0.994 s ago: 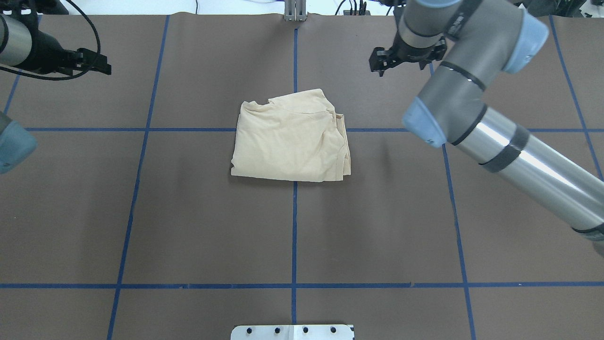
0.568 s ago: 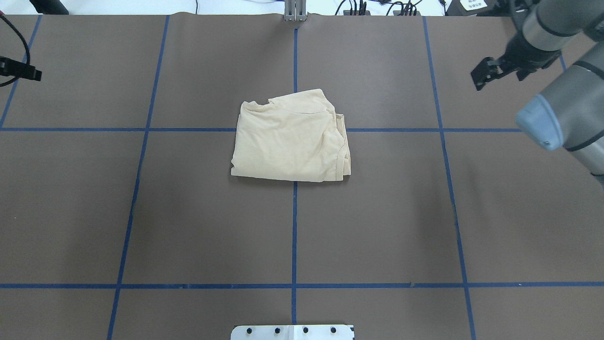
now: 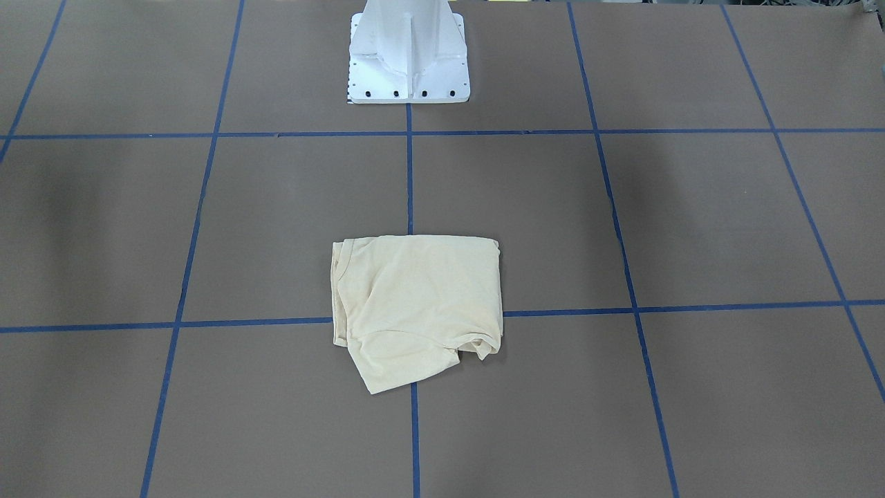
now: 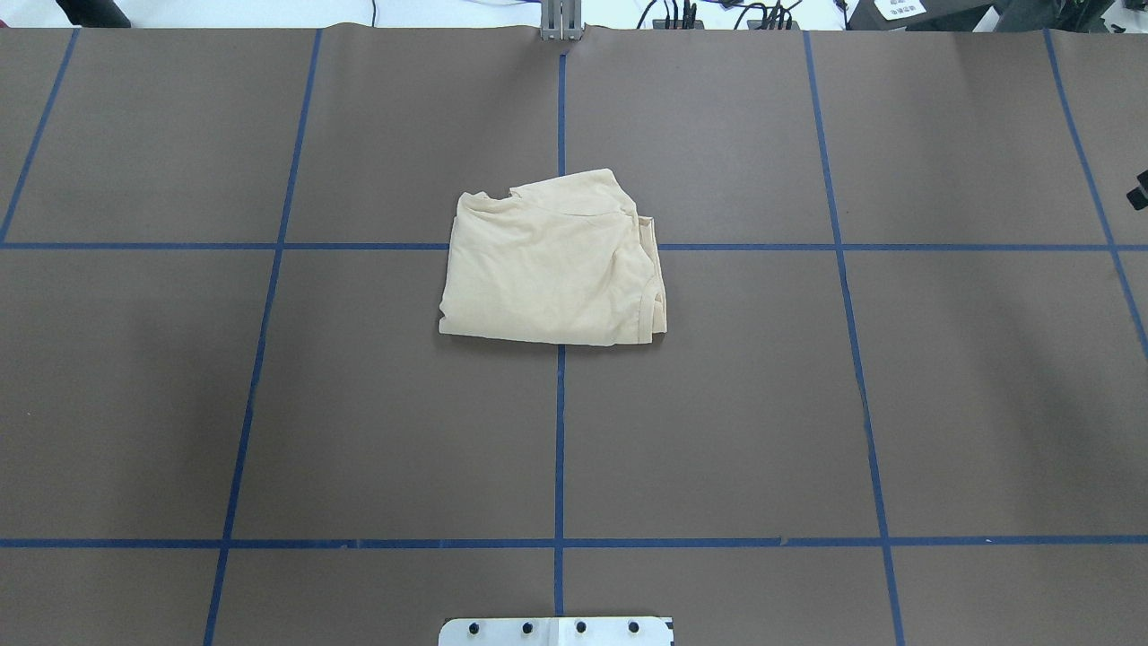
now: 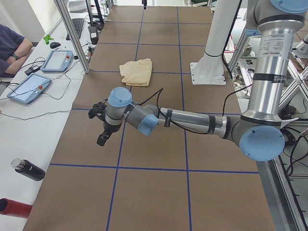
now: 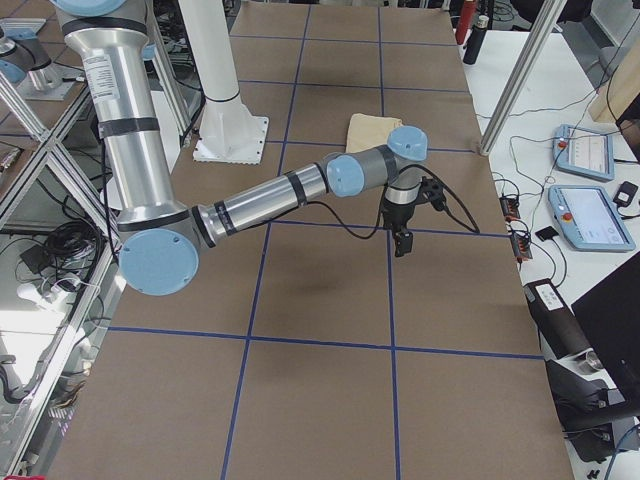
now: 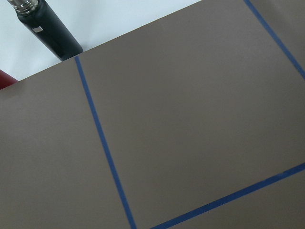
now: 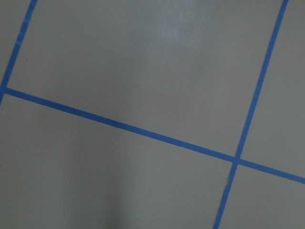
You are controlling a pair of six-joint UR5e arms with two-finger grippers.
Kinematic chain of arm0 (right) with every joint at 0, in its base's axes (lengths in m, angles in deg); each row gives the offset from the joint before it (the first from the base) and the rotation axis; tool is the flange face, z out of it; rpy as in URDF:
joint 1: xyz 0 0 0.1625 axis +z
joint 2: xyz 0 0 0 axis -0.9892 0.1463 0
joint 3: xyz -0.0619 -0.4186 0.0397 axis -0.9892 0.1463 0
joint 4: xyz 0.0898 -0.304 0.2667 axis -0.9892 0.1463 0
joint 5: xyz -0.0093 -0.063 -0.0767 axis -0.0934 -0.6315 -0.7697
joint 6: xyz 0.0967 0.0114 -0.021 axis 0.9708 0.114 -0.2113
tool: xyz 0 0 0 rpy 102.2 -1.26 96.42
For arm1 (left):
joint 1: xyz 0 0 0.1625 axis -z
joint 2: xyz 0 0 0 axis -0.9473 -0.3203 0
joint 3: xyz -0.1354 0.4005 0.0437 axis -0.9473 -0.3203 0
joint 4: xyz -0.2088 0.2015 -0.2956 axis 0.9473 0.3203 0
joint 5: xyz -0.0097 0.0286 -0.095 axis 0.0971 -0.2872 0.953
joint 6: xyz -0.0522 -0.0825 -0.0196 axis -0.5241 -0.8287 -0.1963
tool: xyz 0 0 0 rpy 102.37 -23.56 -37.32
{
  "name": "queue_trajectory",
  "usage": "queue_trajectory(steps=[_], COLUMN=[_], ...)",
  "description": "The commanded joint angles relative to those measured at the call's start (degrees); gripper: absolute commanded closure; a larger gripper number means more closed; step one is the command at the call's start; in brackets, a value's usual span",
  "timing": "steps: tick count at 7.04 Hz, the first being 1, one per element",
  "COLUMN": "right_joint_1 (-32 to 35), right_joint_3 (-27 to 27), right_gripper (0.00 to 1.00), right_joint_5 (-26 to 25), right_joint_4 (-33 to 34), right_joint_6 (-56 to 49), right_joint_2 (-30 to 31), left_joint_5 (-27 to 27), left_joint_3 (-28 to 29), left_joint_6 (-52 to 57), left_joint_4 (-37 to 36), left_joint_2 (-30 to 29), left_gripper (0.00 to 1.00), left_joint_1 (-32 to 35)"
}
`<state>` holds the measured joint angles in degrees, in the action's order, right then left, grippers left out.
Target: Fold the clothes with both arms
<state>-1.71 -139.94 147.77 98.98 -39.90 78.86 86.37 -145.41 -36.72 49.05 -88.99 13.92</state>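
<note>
Evidently the shirt (image 4: pixel 552 269) lies folded into a compact, slightly uneven rectangle at the middle of the table (image 4: pixel 359 404), so the folding looks finished or nearly so. The left gripper (image 5: pixel 102 126) and right gripper (image 6: pixel 403 238) hang well apart from it, neither holding cloth; how far either is parted cannot be told

No text can be read. A printed label (image 5: pixel 270 46) is noted on the left arm (image 5: pixel 192 120), a second label (image 6: pixel 99 72) on the right arm (image 6: pixel 260 205); both are illegible.
</note>
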Motion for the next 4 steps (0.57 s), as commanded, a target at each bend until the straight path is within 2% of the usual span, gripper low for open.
queue_trajectory(steps=[1,3,4], right_joint_1=[2.39,5.20,7.12], right_joint_3=[2.15,6.28,6.30], right_gripper=[0.00,0.00,0.00], right_joint_5=[-0.81,-1.78,-0.05], right_joint_4=[-0.01,0.08,0.26], right_joint_6=[-1.38,-1.20,-1.20], right_joint_2=[1.30,4.44,5.51], left_joint_5=[-0.27,-0.97,-0.89], left_joint_3=[4.61,3.84,3.84], left_joint_6=[1.85,2.03,2.03], left_joint_4=[0.32,-0.29,-0.82], left_joint_2=[0.68,3.38,4.19], left_gripper=[0.00,0.00,0.00], left_joint_1=[1.68,2.82,2.91])
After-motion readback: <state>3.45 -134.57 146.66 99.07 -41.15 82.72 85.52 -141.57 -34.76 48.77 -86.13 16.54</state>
